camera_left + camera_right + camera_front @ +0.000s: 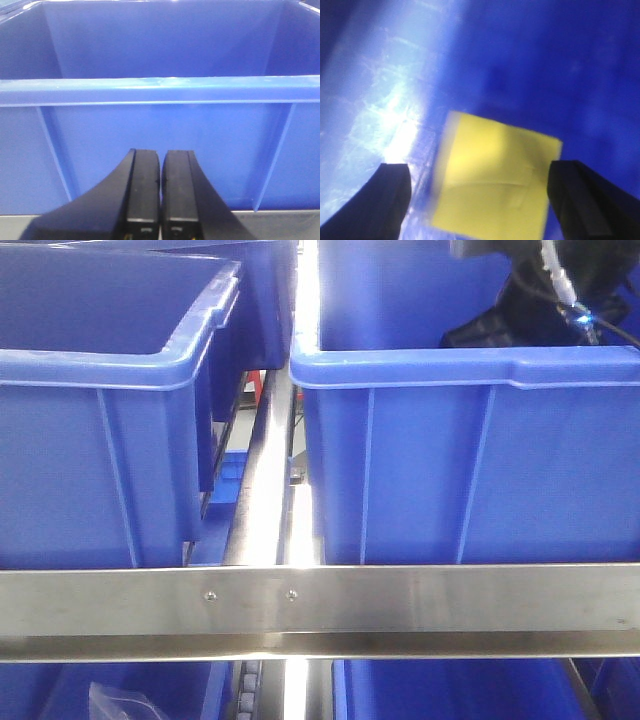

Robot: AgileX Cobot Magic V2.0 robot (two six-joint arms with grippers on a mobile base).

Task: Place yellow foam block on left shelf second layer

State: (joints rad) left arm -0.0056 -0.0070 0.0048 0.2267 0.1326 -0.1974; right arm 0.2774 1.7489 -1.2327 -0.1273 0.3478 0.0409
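Probably light and squashy: yellow foam block [495, 175], blurred, between spread right gripper [480, 200] jaws; squeeze flat sides gently. Left gripper [160, 200] closed, empty.

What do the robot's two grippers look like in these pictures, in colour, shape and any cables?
The left gripper has two black, flat-faced fingers with rounded tips, widening at the base into a dark body. The right gripper shows two black, blocky, wedge-shaped fingers, blurred. In the front view the right arm is a black housing with a pale cable and a small blue light.

Warehouse storeroom; blue bins [450, 460]; steel shelving [320, 600]
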